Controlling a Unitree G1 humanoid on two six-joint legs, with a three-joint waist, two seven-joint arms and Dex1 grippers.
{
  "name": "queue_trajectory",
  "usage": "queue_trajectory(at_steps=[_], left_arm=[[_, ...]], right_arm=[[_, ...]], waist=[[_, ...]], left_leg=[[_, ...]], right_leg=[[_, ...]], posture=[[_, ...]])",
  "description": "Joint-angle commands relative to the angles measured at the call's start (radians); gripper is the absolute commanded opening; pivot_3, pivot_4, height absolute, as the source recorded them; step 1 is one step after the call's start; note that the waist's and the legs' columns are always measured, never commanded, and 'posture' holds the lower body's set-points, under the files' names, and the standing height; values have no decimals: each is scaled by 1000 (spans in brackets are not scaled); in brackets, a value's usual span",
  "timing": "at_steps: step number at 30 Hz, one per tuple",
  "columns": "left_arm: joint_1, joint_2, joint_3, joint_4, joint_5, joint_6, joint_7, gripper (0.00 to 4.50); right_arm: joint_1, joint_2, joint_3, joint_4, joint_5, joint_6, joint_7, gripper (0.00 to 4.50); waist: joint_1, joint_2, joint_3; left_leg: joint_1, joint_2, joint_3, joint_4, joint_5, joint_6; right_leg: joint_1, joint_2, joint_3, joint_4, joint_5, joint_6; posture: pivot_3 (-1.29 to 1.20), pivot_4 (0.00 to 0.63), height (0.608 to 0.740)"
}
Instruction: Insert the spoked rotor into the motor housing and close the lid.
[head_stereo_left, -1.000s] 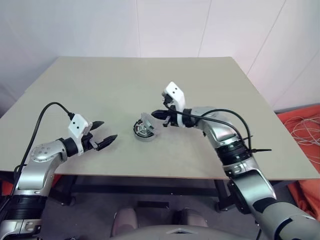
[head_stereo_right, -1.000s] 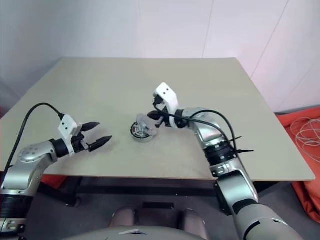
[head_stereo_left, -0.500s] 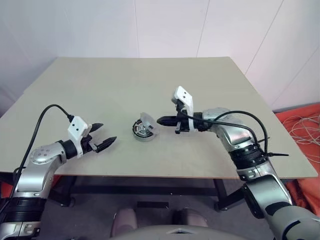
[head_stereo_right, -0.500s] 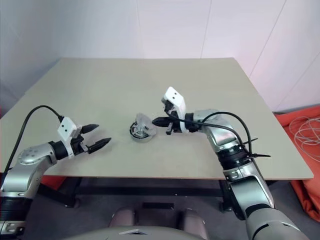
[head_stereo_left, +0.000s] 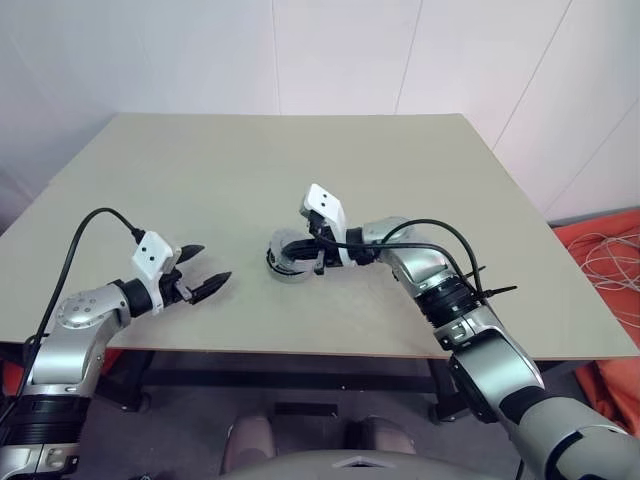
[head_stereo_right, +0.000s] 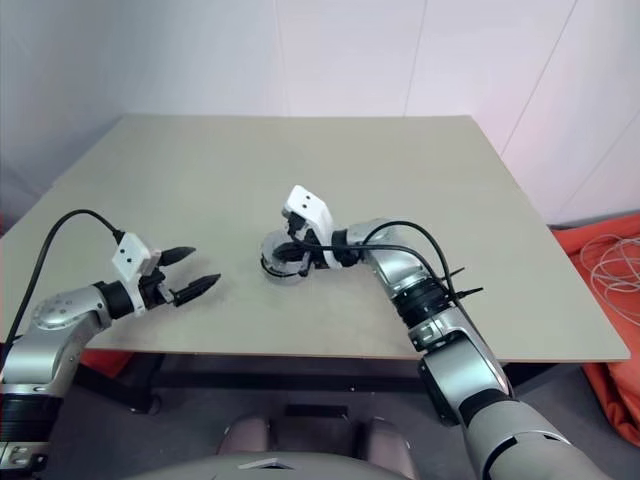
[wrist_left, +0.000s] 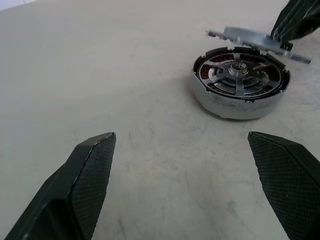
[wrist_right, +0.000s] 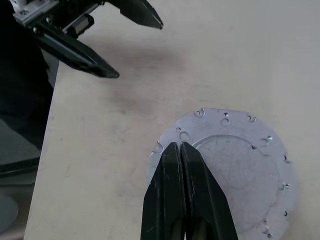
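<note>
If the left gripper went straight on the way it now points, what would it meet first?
Probably the motor housing: it sits ahead of the open left gripper across bare table, slightly off-centre, so a straight path might just graze it.

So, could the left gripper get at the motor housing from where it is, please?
Probably yes: the open left gripper faces the motor housing across bare table; only the lid under the shut right gripper overhangs its far edge.

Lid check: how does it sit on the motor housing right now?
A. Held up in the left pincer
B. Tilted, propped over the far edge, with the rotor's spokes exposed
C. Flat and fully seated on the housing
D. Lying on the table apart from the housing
B: in the left wrist view the lid slants above the far rim of the motor housing, with the spoked rotor uncovered inside; the shut right pincer rests on the lid.
</note>
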Motion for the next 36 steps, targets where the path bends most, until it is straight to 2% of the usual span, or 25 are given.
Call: queue_trajectory(at_steps=[1,9,15,20,26,29,36], left_arm=[[-7,15,30,-22,-9,-17,1,4500],[-15,12,24,-21,-7,-14,3,4500],[-16,8,19,-22,-6,-13,5,4500],[-10,6,20,-21,-10,-11,4,4500],[4,6,25,-24,-11,-14,4,4500],[10,6,27,-27,-13,-13,5,4500],[48,17,24,-51,-33,7,-25,4500]], right_arm=[[-26,22,-2,22,-7,-31,3,13],[-43,86,-1,173,-48,-98,-29,13],[-60,113,-20,199,-58,-127,-59,13],[-75,111,-81,93,-16,-92,-73,13],[-47,54,-134,-36,13,-32,-81,13],[-26,27,-160,-67,40,-11,-70,579],[-5,-13,-118,30,9,-85,-10,2987]], waist=[[0,0,0],[-2,0,0],[-2,0,0],[-2,0,0],[-1,0,0],[0,0,0],[-2,0,0]], left_leg=[[0,0,0,0,0,0],[0,0,0,0,0,0],[1,0,0,0,0,0],[0,0,0,0,0,0],[0,0,0,0,0,0],[0,0,0,0,0,0],[0,0,0,0,0,0]], right_leg=[[0,0,0,0,0,0],[0,0,0,0,0,0],[0,0,0,1,0,0],[0,0,0,0,1,-1],[0,0,0,0,2,-4],[0,0,0,0,1,-2],[0,0,0,0,0,0]], posture=[[0,0,740],[0,0,740],[0,0,740],[0,0,740],[0,0,740],[0,0,740],[0,0,740]])
